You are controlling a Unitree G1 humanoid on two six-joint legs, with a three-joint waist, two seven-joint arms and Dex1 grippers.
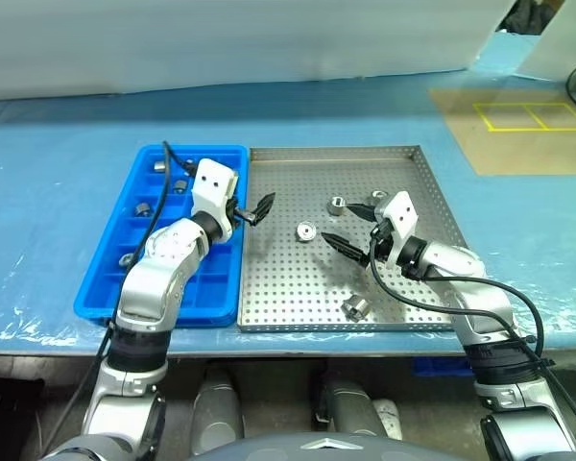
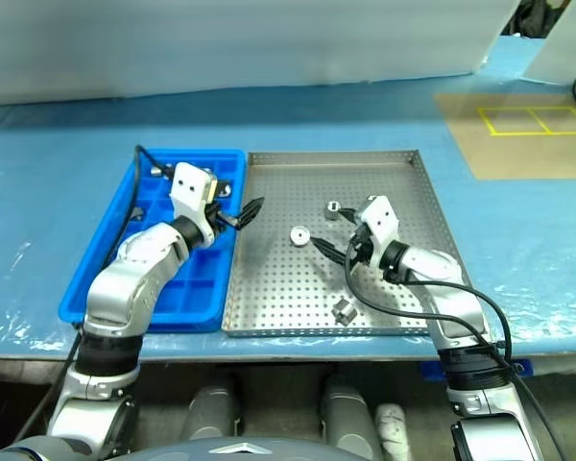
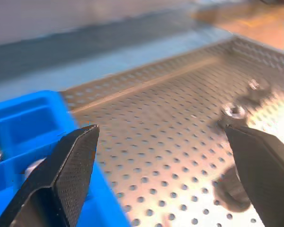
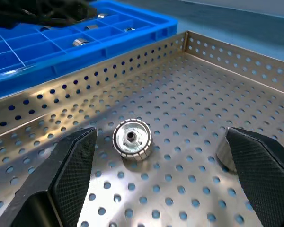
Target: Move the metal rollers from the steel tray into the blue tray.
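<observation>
From the left eye view, we see the steel tray (image 1: 298, 312), square, low-rimmed and perforated, lying on the blue-covered counter (image 1: 58, 182) with the blue tray (image 1: 221, 158) touching its left side. Four metal rollers sit loose on the steel floor: one roller (image 1: 306, 230) lies between the two claws, two more rollers (image 1: 336, 205) just beyond the right claw (image 1: 353, 232), and a fourth roller (image 1: 354, 307) on the near side of that claw. They are small, shiny and silver-grey. The left claw (image 1: 252, 211) hangs over the seam between the trays, fingers spread wide and holding nothing. The right claw is likewise spread wide and empty above the steel tray. Several more rollers (image 1: 159, 166) rest in the blue tray's compartments, beyond and beside the left arm.

In the left wrist view, our left claw's fingers (image 3: 66, 170) stand far apart, with a roller (image 3: 235, 111) ahead near one finger on the perforated floor.

In the right wrist view, the ribbed roller with a central hole (image 4: 132, 139) lies on its flat end between the wide-spread fingers (image 4: 71, 175), nearer one of them and touching neither. Past the steel rim, blue compartments hold rollers (image 4: 79, 42).
</observation>
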